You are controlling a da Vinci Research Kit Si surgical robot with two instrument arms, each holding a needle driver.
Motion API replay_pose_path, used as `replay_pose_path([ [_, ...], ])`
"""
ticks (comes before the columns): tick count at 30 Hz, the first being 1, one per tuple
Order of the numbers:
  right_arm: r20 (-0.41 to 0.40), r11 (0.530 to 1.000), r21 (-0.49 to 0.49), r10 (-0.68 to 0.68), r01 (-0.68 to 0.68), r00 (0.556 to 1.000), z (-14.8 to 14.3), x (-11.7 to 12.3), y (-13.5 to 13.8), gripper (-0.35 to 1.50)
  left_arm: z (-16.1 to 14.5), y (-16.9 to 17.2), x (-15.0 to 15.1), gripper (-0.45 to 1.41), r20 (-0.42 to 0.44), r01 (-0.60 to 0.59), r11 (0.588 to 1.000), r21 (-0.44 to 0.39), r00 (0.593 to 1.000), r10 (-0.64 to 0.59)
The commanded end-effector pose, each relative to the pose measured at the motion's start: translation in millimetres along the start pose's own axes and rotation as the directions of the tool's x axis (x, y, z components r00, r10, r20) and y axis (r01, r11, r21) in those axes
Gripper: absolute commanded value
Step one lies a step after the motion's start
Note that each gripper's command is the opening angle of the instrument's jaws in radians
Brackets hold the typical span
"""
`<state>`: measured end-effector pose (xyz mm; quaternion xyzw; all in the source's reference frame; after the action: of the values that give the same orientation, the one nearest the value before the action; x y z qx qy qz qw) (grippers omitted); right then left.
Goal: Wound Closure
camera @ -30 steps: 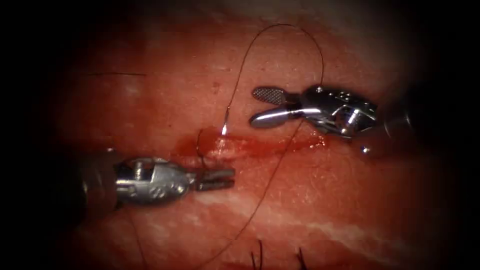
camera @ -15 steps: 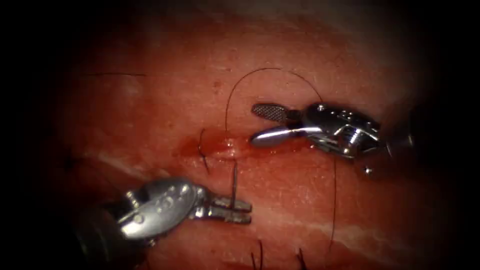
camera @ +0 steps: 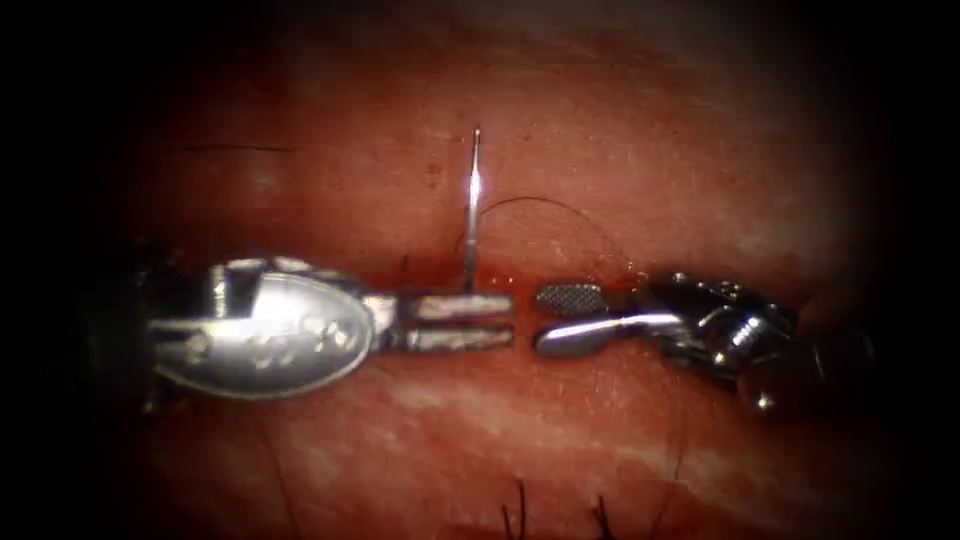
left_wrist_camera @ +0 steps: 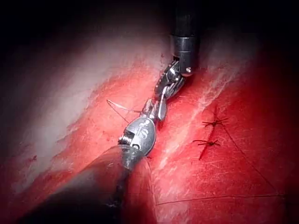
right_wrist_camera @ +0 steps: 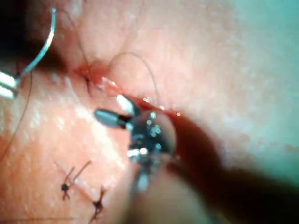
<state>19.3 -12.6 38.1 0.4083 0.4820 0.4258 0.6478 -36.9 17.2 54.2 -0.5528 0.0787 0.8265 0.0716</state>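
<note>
My left tool (camera: 510, 320) lies along the cut (camera: 440, 278), shut on the curved needle (camera: 472, 210) near its lower end. The needle stands upright, free of the tissue (camera: 560, 120), with its thread end up. My right tool (camera: 540, 320) faces it tip to tip from the right, jaws open and holding nothing. Thread (camera: 545, 203) arcs from beside the needle over to the right tool. In the right wrist view the open right tool (right_wrist_camera: 112, 109) sits by the cut, with the needle (right_wrist_camera: 42, 46) beyond it. The left wrist view shows the left tool (left_wrist_camera: 152, 112) meeting the right tool's jaws.
Red fluid (camera: 430, 275) pools in the cut. An earlier stitch (camera: 405, 268) crosses it on the left. Knots with cut ends of thread (camera: 520, 505) lie toward the viewer, also knots (left_wrist_camera: 212, 123) and knots (right_wrist_camera: 67, 184). More thread (camera: 680, 455) trails at lower right.
The left tool took the needle, drew it out of the tissue, then rose to the cut. The thread loop above the cut shrank. The right tool dropped to the cut line.
</note>
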Motion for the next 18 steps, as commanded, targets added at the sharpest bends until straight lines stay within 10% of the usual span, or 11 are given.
replay_pose_path([
  [1,0.004,1.0,-0.001,0.022,-0.022,1.0,0.4,-0.7,0.4,0.42,1.0,1.0,-0.8,-0.45,-0.001,0.002,1.0,-0.003,1.0,-0.002],
  [8,-0.033,0.983,0.04,0.18,-0.179,0.983,0.9,0.4,0.4,0.51,3.7,7.8,-7.7,-0.45,0.008,-0.056,0.998,-0.031,0.998,0.057],
  [18,-0.052,0.956,0.096,0.283,-0.277,0.958,3.6,-0.3,0.0,0.91,4.9,7.7,-7.9,-0.45,0.014,-0.057,0.998,-0.027,0.998,0.057],
])
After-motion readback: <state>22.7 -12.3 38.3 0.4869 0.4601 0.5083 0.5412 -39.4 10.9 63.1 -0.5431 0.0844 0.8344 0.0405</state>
